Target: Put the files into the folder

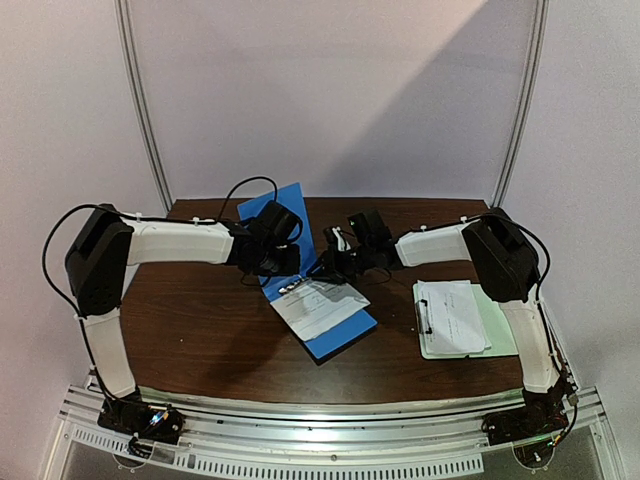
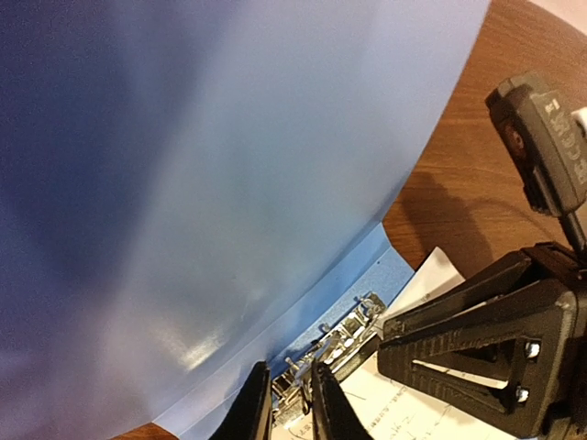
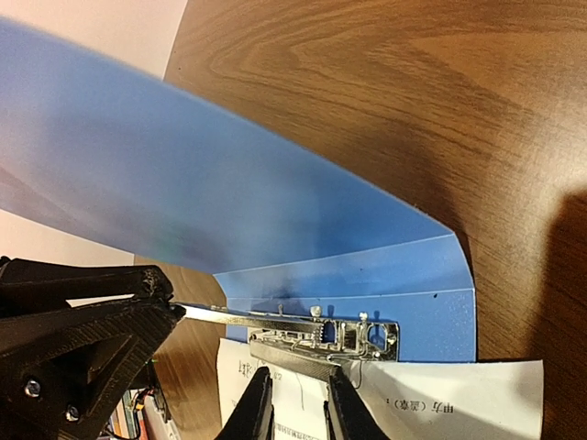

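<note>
The blue folder (image 1: pixel 345 335) lies open mid-table, its cover (image 2: pixel 229 183) raised toward the back left. One white file (image 1: pixel 320 305) lies on its base, with the top edge at the metal clip (image 3: pixel 358 335). My left gripper (image 2: pixel 292 403) is closing on the clip's thin lever (image 3: pixel 238 317). My right gripper (image 3: pixel 298 408) has its fingers close together, with the tips on the file (image 3: pixel 440 399) right by the clip bar. Nothing shows between them. A second file (image 1: pixel 452 315) lies on the clipboard at the right.
The pale green clipboard (image 1: pixel 500 335) sits near the right table edge beside the right arm. Both wrists crowd together over the folder's spine. Bare brown table (image 1: pixel 200 320) lies to the left of the folder, and the back wall stands close behind.
</note>
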`<state>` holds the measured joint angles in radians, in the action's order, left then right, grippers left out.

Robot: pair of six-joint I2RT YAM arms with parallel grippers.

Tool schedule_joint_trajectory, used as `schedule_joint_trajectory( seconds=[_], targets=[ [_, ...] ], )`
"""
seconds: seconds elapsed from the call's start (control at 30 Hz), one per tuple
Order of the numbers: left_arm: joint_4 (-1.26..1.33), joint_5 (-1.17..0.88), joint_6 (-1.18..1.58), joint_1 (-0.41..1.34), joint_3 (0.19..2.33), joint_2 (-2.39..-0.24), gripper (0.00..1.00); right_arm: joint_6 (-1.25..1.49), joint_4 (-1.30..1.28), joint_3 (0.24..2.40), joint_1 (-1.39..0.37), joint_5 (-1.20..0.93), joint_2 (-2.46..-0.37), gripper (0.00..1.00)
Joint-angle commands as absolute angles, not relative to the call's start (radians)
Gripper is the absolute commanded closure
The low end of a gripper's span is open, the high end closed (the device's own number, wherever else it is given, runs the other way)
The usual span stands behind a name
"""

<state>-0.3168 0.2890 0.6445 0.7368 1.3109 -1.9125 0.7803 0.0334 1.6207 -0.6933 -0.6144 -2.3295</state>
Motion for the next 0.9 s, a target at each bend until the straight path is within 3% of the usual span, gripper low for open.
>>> schedule_joint_trajectory(
  seconds=[0.0, 0.1, 0.47, 0.87],
  targets=[
    [-0.321, 0.296, 0.641, 0.733, 1.342, -1.927, 0.84, 0.779, 0.055, 1.587, -0.691, -0.602, -2.366, 0.81],
    [-0.320, 0.291, 0.640, 0.733, 1.348, -1.932, 0.84, 0.777, 0.059, 1.562, -0.691, -0.592, -2.365, 0.81],
    [-0.334, 0.294, 0.646, 0.751, 1.342, -1.929, 1.00, 0.773, 0.084, 1.468, -0.693, -0.531, -2.359, 0.86],
    [-0.350, 0.296, 0.674, 0.762, 1.301, -1.916, 1.00, 0.817, 0.113, 1.368, -0.702, -0.418, -2.356, 0.91]
  ],
)
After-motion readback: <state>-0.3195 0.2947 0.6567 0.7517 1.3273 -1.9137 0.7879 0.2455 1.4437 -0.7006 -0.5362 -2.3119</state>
